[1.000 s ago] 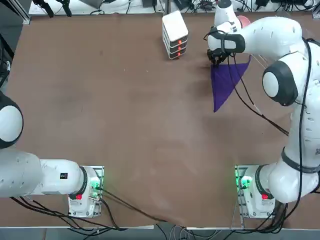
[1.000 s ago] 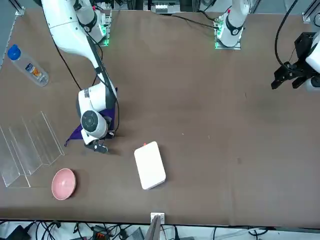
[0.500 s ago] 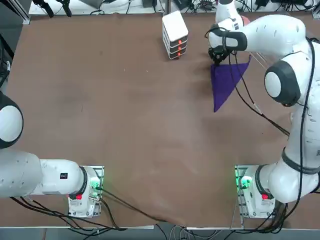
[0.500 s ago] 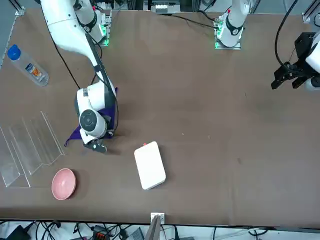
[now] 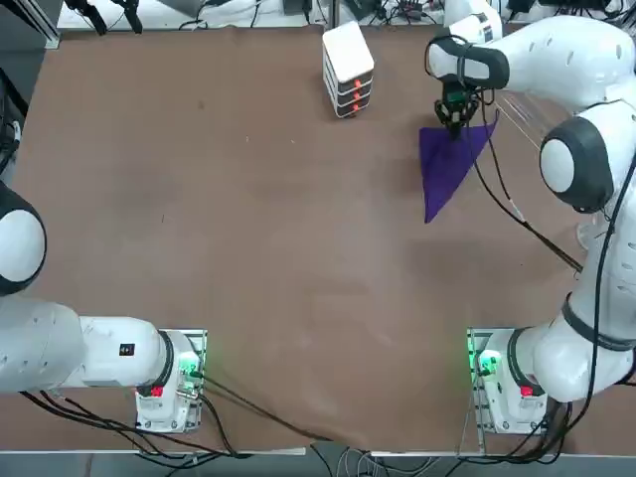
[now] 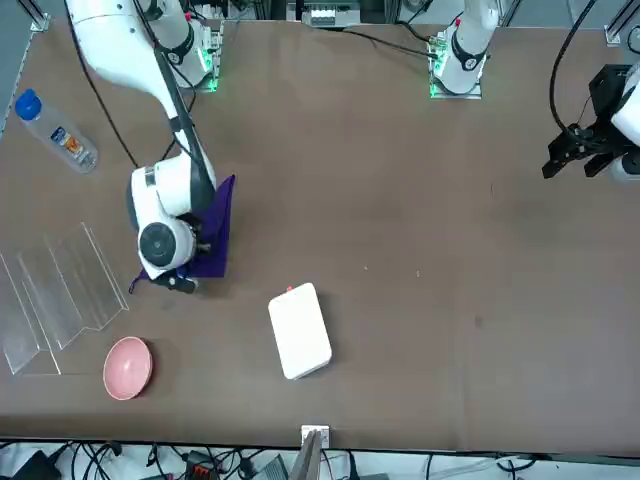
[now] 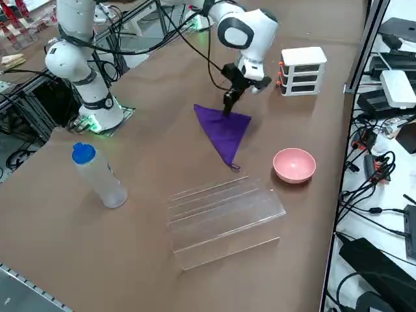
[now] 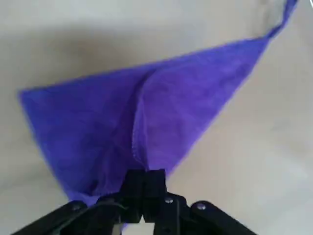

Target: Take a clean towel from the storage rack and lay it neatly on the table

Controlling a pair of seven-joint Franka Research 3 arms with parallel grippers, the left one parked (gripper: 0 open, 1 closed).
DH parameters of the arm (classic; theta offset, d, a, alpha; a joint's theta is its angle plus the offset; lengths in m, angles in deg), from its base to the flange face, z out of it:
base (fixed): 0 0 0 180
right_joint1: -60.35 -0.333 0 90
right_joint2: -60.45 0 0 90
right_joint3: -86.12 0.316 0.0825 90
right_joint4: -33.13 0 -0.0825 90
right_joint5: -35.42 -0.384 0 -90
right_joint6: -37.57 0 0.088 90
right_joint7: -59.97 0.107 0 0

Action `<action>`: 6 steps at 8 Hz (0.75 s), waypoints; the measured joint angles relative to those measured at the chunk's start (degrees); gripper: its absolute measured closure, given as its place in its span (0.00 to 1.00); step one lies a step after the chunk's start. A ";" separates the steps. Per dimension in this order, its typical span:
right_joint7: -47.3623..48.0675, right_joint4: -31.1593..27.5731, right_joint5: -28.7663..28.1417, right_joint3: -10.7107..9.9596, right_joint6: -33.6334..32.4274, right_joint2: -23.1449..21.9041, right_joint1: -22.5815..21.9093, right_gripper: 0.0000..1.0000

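Note:
The purple towel [image 5: 445, 167] lies on the brown table [image 5: 248, 219] as a flat triangle, its long point toward the robot's base. My right gripper [image 5: 454, 117] stands over the towel's far edge, shut above the cloth. In the wrist view the towel [image 8: 161, 112] lies flat below the closed fingertips [image 8: 155, 182]. From the side the gripper [image 7: 229, 105] shows over the towel [image 7: 224, 130] at its upper edge. The clear storage rack [image 7: 221, 211] stands beside the towel with nothing in it, and shows in the front view as the rack [image 6: 55, 295].
A white stacked box [image 5: 348, 68] stands at the far edge, left of the gripper. A pink bowl [image 7: 294, 164] sits between the rack and that box. A water bottle [image 7: 97, 175] with a blue cap stands on the rack's other side.
My right gripper closed fully and shifted from the towel's far left corner toward the middle of its far edge, nearer the rack. The cloth there still lies flat on the table.

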 joint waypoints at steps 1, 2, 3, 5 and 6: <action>-0.99 -0.53 1.50 -0.82 -2.99 -0.02 0.19 0.98; -1.25 -1.15 3.76 -1.12 -5.53 -0.05 0.24 0.98; -1.25 -1.93 5.72 -1.11 -7.35 -0.22 0.19 0.98; -2.15 -5.05 7.63 -1.11 -9.15 -1.83 0.15 0.98; -3.35 -7.66 8.71 -1.16 -9.36 -3.43 0.30 0.98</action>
